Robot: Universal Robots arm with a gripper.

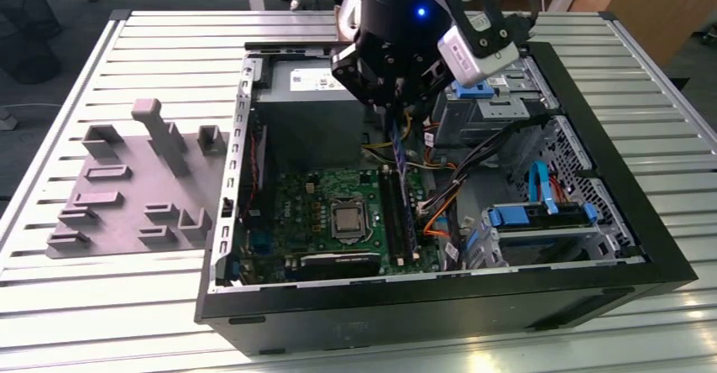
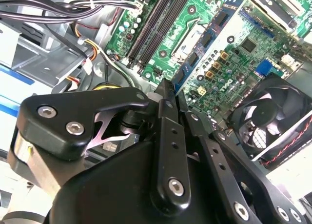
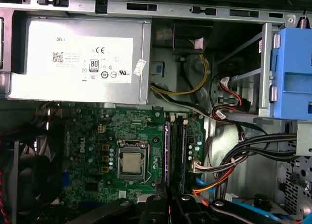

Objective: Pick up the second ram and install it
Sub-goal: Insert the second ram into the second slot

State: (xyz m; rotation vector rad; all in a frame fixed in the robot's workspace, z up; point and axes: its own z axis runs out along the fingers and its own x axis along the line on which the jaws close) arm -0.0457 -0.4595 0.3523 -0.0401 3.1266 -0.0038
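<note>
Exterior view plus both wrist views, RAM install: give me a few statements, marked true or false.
1. The gripper is shut on the second ram. True.
2. The second ram lies on the grey fixture tray. False: in the second wrist view it is held over the motherboard.
3. A cooler covers the processor. False: in the first wrist view the processor sits bare in its socket.
4. The computer case lies open on the slatted table. True.
5. The grey fixture tray is on the exterior view's right of the case. False: it is on the exterior view's left.
</note>
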